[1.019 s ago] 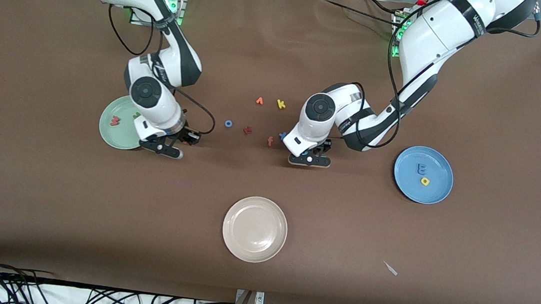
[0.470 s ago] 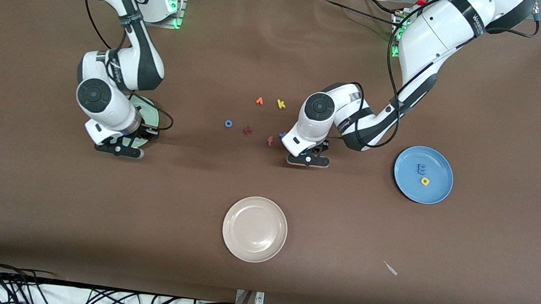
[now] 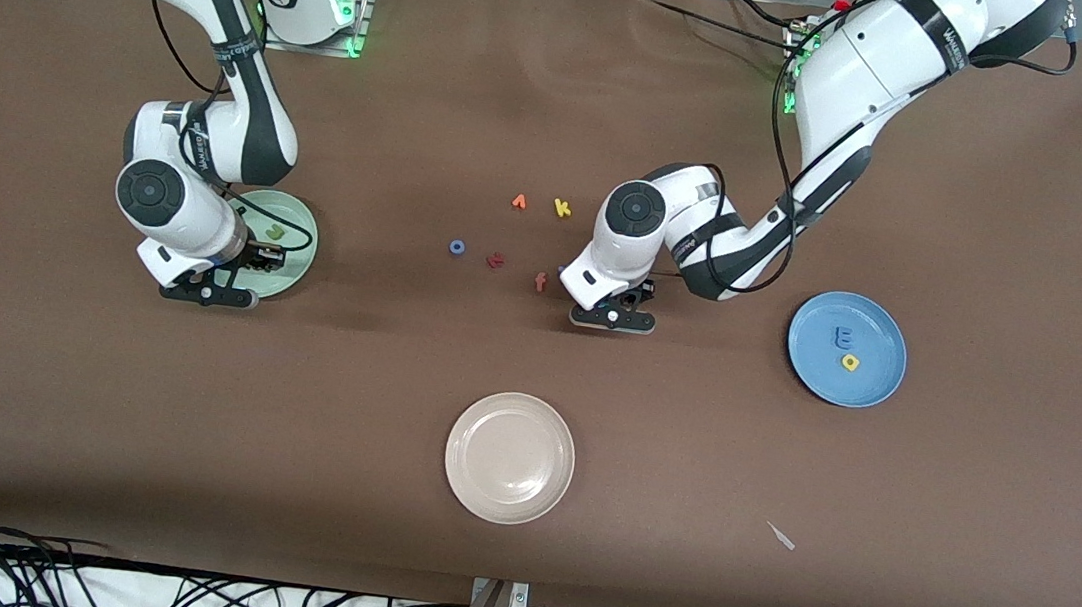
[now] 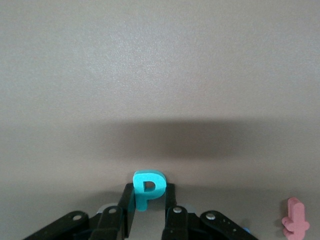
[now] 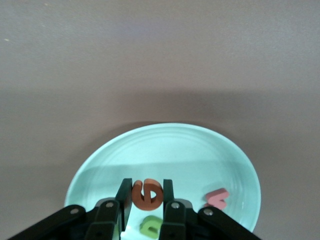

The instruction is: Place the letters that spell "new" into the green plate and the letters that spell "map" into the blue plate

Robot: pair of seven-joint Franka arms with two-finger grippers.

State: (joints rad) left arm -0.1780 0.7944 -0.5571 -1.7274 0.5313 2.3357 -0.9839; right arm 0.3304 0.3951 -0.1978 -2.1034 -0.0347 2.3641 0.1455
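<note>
The right hand (image 5: 145,212), pinching the orange "e" (image 5: 147,194), has swung from beside the green plate (image 3: 301,214) toward the right arm's end of the tabletop and now hangs over that plate. The left hand (image 4: 148,220) has closed on the teal "p" (image 4: 148,187).

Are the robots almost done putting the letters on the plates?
Nearly. The green plate already has the olive "n" and pinkish "w"; the right gripper holds the orange "e" over it. The blue plate has "m" and "a". The left gripper is shut on the teal "p", which must go there.
</note>
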